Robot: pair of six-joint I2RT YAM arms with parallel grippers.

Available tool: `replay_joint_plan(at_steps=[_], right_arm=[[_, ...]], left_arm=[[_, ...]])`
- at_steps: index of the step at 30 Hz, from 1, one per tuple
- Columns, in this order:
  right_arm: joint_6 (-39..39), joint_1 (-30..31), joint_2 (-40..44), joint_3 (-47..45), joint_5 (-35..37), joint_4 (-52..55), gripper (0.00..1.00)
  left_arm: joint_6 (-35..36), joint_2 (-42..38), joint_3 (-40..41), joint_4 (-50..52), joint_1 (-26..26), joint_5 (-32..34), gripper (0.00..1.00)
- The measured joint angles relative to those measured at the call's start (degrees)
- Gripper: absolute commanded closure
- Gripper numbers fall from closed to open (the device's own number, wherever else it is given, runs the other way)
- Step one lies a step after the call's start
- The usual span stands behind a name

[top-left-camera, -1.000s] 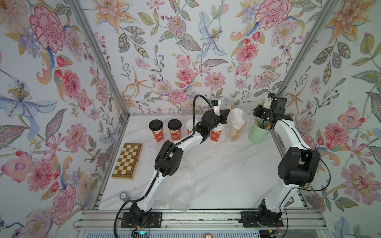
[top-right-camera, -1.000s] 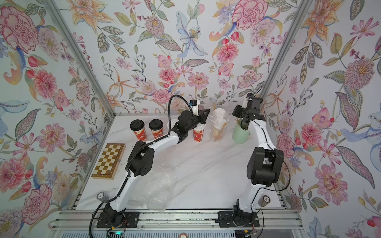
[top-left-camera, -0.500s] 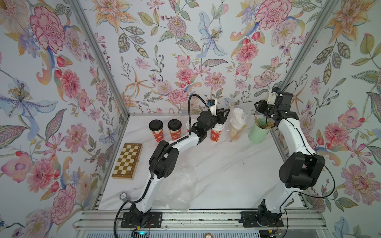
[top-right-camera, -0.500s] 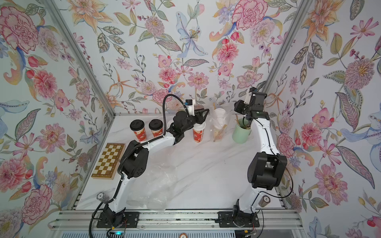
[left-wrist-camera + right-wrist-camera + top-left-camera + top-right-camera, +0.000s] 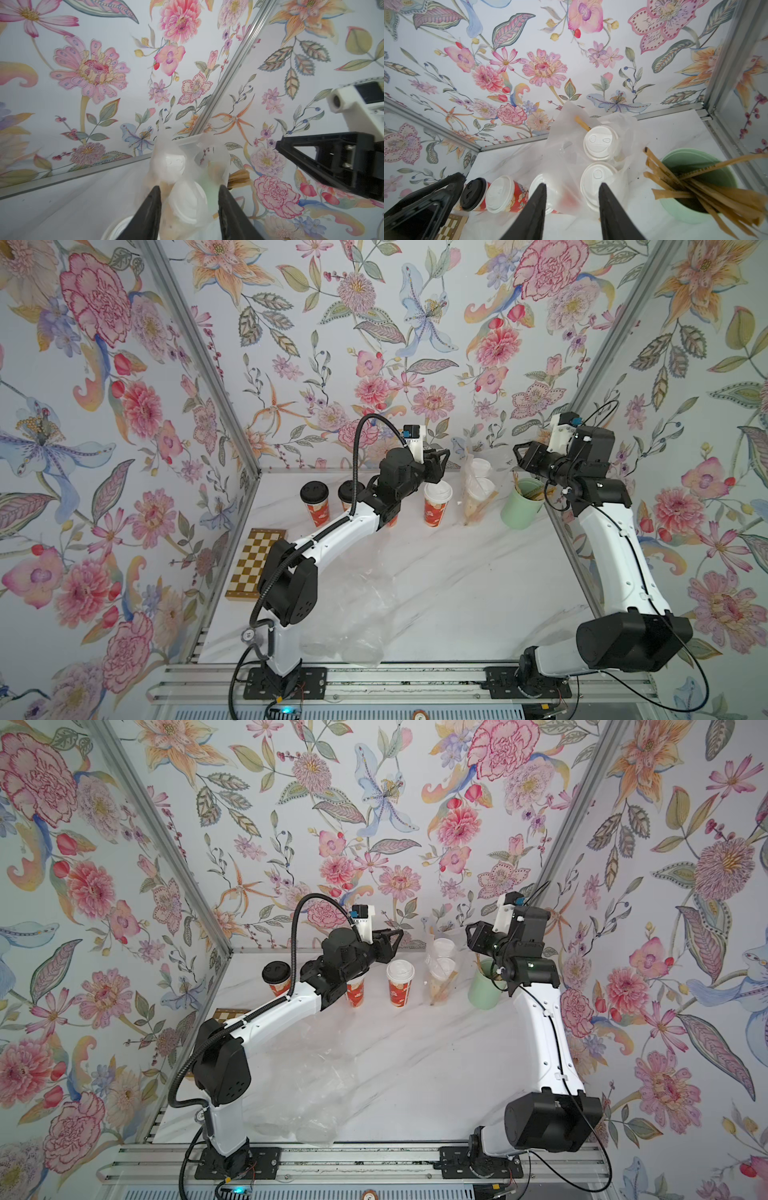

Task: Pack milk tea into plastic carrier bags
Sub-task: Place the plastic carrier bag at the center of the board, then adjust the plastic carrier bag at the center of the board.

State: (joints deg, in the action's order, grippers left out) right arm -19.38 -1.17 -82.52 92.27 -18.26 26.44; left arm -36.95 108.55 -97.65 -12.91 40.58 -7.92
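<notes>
While looking in both top views: finding left gripper (image 5: 440,458) and right gripper (image 5: 519,456) parted, empty, flanking the carrier bag (image 5: 478,497) at the bench's (image 5: 457,572) back. Left wrist: facing bagged cups (image 5: 175,166). Right wrist: probably best rising straight, not snagging plastic.

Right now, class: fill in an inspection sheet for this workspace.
Surface: white marble tabletop.
Job's things: carrier bag upright at the back, two white-lidded cream cups inside; loose: two black-lidded cups, two white-lidded red cups; empty bags crumpled at the front.
Clutter: chessboard; mint-green cup of brown sticks.
Grippers: left gripper and right gripper open, holding nothing.
Cables: black corrugated hose arching over the left arm.
Surroundings: floral wallpaper, metal frame posts.
</notes>
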Motion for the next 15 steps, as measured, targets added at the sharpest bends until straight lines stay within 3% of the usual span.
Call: replay_joint_plan(at_steps=[6,15], right_arm=[[-0.70,8.63,5.03,-5.46,-0.35,3.32,0.55],[-3.54,28.96,8.33,-17.94,2.29,4.33,0.53]], left_arm=[[3.30,-7.37,4.44,17.20,2.32,5.25,0.55],[2.51,-22.12,25.92,30.77,2.99,10.58,0.55]])
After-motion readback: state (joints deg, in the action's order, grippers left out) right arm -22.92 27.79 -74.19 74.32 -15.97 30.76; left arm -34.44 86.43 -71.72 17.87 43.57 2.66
